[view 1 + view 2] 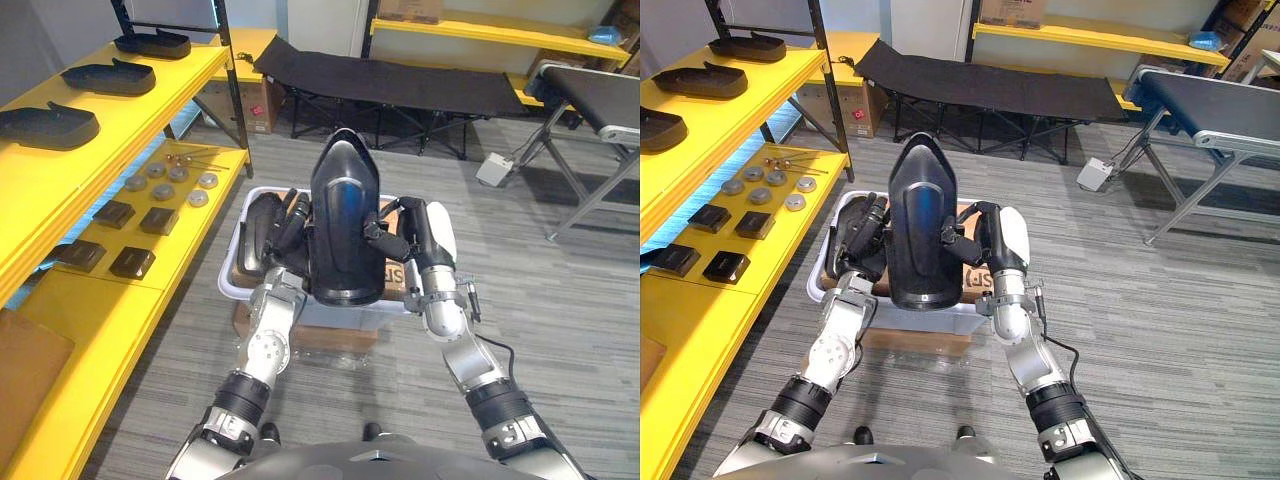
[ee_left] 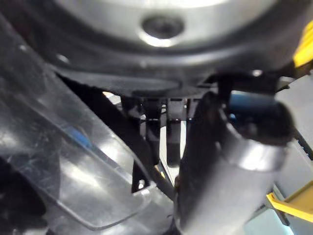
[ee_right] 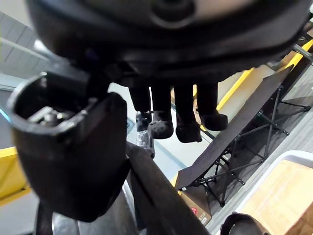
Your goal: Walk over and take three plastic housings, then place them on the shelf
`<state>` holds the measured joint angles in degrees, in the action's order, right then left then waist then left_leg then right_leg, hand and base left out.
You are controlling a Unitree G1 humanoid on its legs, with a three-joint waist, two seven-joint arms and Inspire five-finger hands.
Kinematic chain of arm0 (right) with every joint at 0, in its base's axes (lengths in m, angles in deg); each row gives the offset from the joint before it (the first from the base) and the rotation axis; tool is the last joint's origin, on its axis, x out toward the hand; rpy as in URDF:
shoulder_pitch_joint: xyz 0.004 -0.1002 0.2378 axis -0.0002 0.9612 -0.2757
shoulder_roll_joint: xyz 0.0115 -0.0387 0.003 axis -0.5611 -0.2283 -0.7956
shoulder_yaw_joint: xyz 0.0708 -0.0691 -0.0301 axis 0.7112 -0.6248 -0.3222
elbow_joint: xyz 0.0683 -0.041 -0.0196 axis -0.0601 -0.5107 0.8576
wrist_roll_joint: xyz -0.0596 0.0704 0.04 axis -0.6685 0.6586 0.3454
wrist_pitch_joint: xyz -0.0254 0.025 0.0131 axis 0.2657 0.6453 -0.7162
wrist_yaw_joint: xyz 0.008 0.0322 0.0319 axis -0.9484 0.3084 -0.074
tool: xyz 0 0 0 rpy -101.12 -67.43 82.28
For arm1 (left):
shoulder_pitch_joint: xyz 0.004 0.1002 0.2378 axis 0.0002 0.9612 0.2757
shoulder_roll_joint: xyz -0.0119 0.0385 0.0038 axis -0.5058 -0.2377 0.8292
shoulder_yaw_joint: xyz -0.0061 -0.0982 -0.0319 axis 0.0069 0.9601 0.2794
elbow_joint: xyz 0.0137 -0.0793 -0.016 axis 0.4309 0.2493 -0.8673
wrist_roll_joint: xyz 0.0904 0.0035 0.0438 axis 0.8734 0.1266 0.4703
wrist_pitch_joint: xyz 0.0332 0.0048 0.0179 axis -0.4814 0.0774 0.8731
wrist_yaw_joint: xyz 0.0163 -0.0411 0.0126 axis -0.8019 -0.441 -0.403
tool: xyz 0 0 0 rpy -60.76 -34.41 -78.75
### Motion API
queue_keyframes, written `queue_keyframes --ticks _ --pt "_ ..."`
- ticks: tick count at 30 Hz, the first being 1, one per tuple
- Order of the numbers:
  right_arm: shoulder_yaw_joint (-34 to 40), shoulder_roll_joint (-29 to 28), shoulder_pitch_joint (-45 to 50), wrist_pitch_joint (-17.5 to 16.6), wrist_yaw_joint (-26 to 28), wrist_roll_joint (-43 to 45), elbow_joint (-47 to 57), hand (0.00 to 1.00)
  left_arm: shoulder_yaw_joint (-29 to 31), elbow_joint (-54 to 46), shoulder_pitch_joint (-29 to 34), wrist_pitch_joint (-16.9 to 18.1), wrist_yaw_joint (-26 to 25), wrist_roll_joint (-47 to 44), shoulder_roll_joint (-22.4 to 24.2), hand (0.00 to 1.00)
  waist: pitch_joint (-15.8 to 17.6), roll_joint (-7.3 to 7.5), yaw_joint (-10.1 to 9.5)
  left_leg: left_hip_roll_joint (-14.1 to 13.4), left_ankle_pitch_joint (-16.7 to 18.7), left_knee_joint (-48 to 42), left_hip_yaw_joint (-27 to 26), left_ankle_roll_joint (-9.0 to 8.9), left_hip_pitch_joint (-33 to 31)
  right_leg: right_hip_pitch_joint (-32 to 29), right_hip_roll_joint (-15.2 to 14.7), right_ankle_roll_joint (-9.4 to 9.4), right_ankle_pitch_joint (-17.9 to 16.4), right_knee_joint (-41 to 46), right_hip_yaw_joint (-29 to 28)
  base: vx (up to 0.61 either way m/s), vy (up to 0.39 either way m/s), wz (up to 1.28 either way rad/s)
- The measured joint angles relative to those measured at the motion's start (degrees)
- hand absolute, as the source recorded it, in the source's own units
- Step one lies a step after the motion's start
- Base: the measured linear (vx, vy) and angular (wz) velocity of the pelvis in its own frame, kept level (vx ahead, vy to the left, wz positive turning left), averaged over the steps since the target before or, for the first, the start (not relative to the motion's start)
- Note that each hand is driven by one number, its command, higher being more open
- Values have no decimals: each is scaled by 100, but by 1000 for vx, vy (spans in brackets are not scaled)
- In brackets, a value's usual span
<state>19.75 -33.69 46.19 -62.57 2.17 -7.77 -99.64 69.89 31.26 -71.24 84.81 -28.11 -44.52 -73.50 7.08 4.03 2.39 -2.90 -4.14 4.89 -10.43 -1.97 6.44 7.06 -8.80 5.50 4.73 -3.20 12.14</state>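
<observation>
Over the bin [image 1: 230,272], only my right hand [image 1: 418,232] clamped the housing [image 1: 343,220]; from such side grip it could slip.

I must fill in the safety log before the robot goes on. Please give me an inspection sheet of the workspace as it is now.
surface: grey plank floor; yellow top shelf on the robot's left.
job's things: black housing held upright by the right hand above the white bin; three more housings on the top shelf; a dark part in the bin.
clutter: black blocks and grey discs on the lower shelf; cardboard box under the bin.
hands: right hand pinches the housing's right edge; left hand at its left edge.
cables: a lead from a small grey box on the floor.
surroundings: black folding cot; conveyor on the right.
</observation>
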Motion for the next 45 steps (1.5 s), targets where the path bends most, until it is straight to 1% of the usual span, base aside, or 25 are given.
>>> queue_keyframes --ticks 5,14,15,20,24,27,30,34,38,42,45 --pt "-83 -56 0 5 31 5 7 0 -10 -37 -1 15 220 -152 2 0 -36 69 4 1 2 -3 -8 -2 0 -2 -1 -1 0 -2 -8 0 0 0" --pt "-90 -69 0 6 38 21 8 0 -12 -121 -1 -76 711 -97 2 0 -36 68 15 -1 10 -5 -32 -8 1 -16 4 -6 -2 -2 -49 0 0 0" --pt "-88 -69 0 7 38 21 8 0 -12 -121 -1 -88 725 -90 2 100 -36 68 21 -1 10 -6 -34 -8 1 -18 4 -7 -2 -2 -54 0 0 0" --pt "-88 -82 -3 11 37 23 11 0 -99 -121 -1 -328 782 -32 -2 100 -35 66 32 0 11 -7 -37 -9 1 -21 5 -7 -2 -2 -63 0 0 0" --pt "-124 -181 -22 11 37 24 20 0 -242 -121 -1 -541 750 437 -10 100 -35 58 62 1 13 -8 -40 -11 1 -25 5 -9 -4 -2 -77 0 0 0" --pt "-122 -197 -36 11 34 27 37 0 -293 -119 -2 -661 558 851 -11 100 -34 44 74 1 15 -8 -44 -10 1 -27 5 -11 -5 -2 -89 0 0 0" --pt "-83 -185 -37 11 34 31 55 0 -247 -100 -2 -733 289 1221 -13 100 -30 -4 89 1 16 -8 -64 -10 2 -44 8 -11 -5 2 -125 -2 -1 -3" --pt "-33 -154 -38 11 36 29 55 0 -184 -1 -4 -799 255 1110 -10 100 -30 -53 89 -1 16 -8 -67 -10 2 -46 11 -12 -5 4 -128 0 0 0" --pt "-35 -157 -45 10 85 29 55 0 -166 433 -4 -820 265 764 -2 100 -26 -77 91 -2 16 -7 -78 -10 8 -47 12 -13 -6 5 -131 0 0 0" --pt "-30 -157 -67 10 101 29 54 0 -52 845 -3 -883 272 744 14 100 -14 -99 97 -2 16 -7 -87 -10 10 -54 11 -12 -5 13 -135 0 0 0" --pt "14 -157 -70 10 101 29 53 0 19 961 -3 -883 287 743 15 100 -11 -113 93 -1 15 -6 -85 -9 10 -52 10 -12 -5 15 -134 0 0 0"
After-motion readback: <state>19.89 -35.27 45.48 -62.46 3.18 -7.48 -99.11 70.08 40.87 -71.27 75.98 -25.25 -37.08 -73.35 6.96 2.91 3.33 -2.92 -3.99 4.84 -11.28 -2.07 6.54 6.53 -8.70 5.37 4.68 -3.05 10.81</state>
